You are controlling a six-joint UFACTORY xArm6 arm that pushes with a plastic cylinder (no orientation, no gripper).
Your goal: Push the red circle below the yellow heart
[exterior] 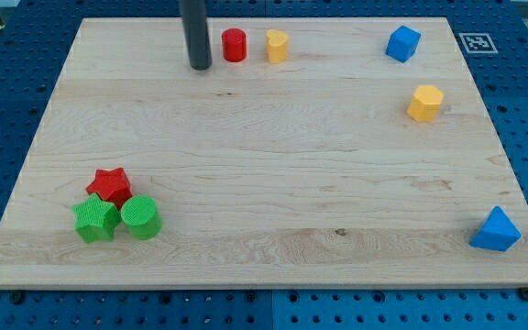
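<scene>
The red circle (235, 45) stands near the view's top edge of the wooden board, left of centre. The yellow heart (277, 46) is just to its right, with a small gap between them. My tip (200, 66) rests on the board just left of the red circle and slightly lower in the view, not touching it. The dark rod rises from the tip out of the view's top.
A yellow hexagon (425, 103) and a blue block (402, 43) sit at the view's upper right. A blue triangle (496, 230) is at the lower right. A red star (109, 186), a green star (95, 219) and a green circle (141, 217) cluster at the lower left.
</scene>
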